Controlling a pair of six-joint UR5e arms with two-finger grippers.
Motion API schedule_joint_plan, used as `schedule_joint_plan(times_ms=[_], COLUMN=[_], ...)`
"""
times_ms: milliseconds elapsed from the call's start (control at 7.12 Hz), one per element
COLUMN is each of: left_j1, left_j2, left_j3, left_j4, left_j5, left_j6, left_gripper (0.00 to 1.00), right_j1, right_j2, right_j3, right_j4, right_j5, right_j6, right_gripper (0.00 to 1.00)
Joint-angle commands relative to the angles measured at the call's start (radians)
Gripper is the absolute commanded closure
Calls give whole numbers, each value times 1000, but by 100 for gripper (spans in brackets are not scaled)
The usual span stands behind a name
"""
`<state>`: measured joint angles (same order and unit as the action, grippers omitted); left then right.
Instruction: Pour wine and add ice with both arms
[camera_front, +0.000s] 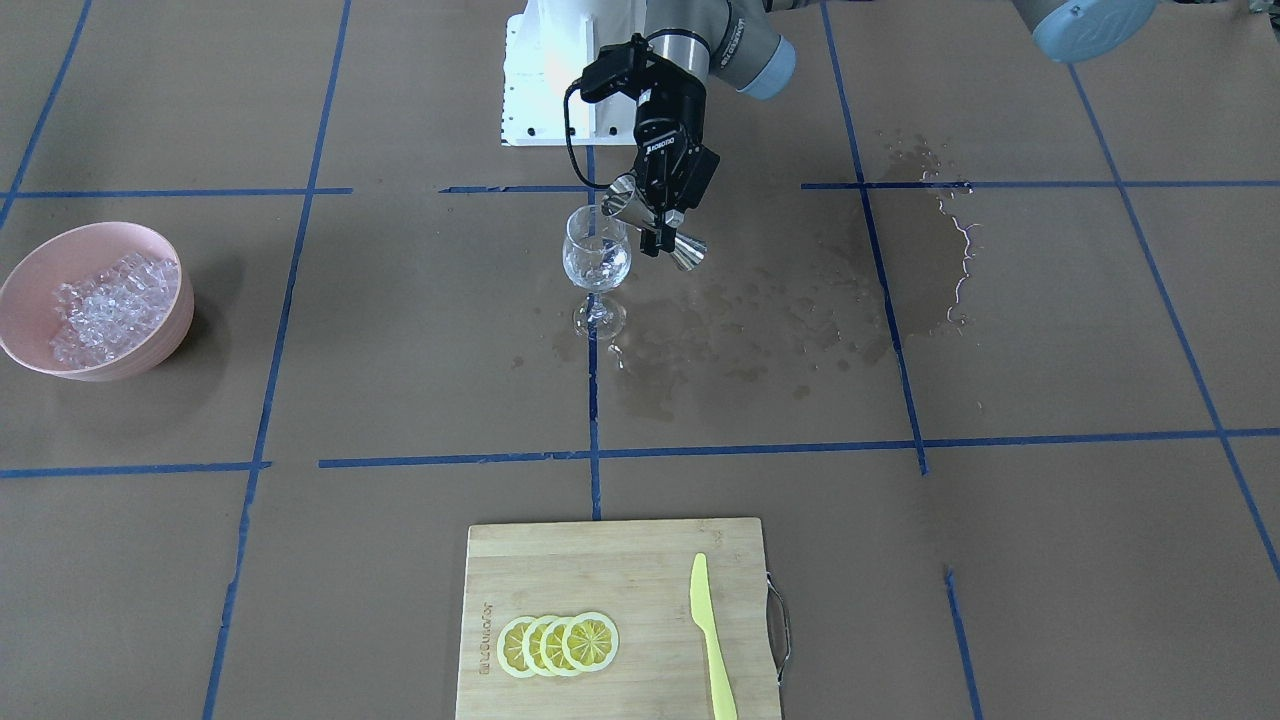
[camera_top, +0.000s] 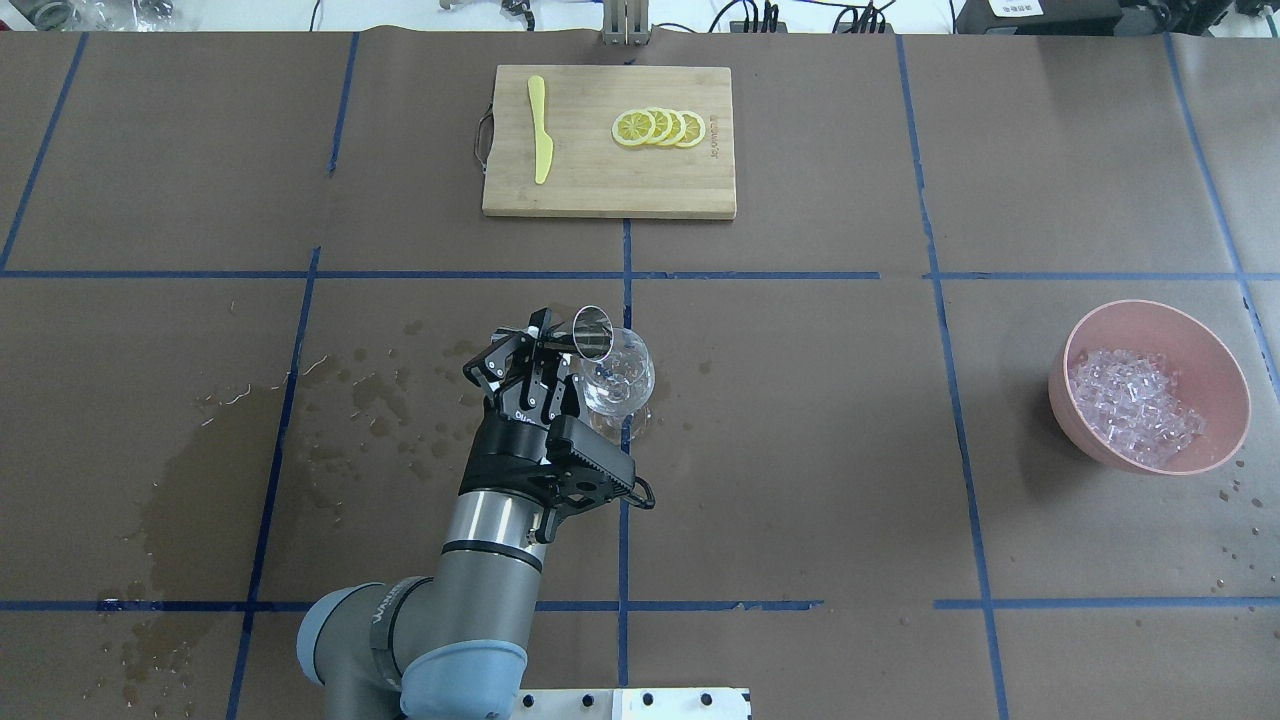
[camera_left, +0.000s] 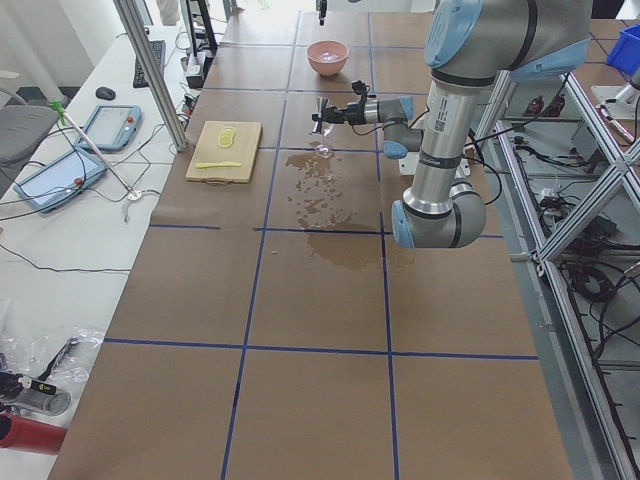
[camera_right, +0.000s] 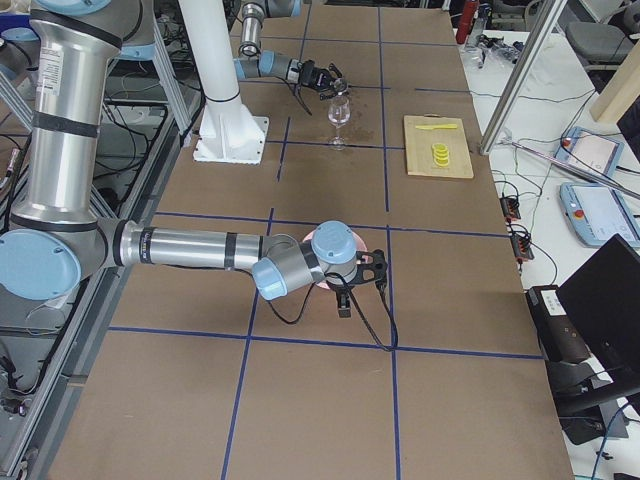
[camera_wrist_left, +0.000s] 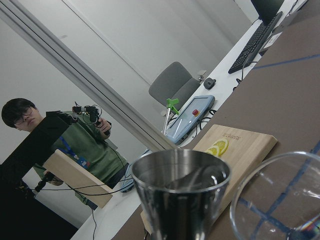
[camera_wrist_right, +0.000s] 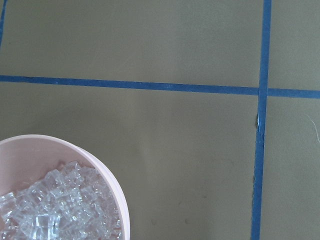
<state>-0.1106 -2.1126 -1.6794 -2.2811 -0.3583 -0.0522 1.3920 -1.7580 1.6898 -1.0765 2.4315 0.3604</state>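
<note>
My left gripper (camera_front: 658, 228) is shut on the waist of a steel jigger (camera_front: 622, 203), tipped with its wide mouth over the rim of a clear stemmed glass (camera_front: 597, 255) that stands upright on the paper. From overhead the jigger (camera_top: 592, 332) sits at the glass's (camera_top: 628, 385) left rim. Glints low in the glass may be wine; I cannot tell. Ice (camera_top: 1135, 405) fills a pink bowl (camera_top: 1075, 340) far to the right. My right gripper (camera_right: 345, 298) hovers at that bowl, and I cannot tell whether it is open or shut. Its wrist view shows ice (camera_wrist_right: 55, 205) but no fingers.
A bamboo cutting board (camera_top: 600, 190) at the far edge carries lemon slices (camera_top: 660, 127) and a yellow knife (camera_top: 540, 140). Dark wet stains (camera_top: 200, 470) spread left of the glass. The white robot base (camera_front: 540, 90) stands at the near edge. A person (camera_wrist_left: 85, 145) shows in the left wrist view.
</note>
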Motion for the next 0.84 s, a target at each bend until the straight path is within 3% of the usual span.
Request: schedule_joint_plan(times_ms=[0,702], left_j1=[-7,-18], left_j2=[-3,-9], left_j3=[0,-41], left_j4=[15,83], left_j5=[4,12], left_j6=[153,487], left_gripper=[100,100], right_j1=[-1,-1], right_j2=[0,0], right_j3=[1,1], right_j4=[1,1], right_j5=[1,5], right_j6=[0,2], right_gripper=[0,0])
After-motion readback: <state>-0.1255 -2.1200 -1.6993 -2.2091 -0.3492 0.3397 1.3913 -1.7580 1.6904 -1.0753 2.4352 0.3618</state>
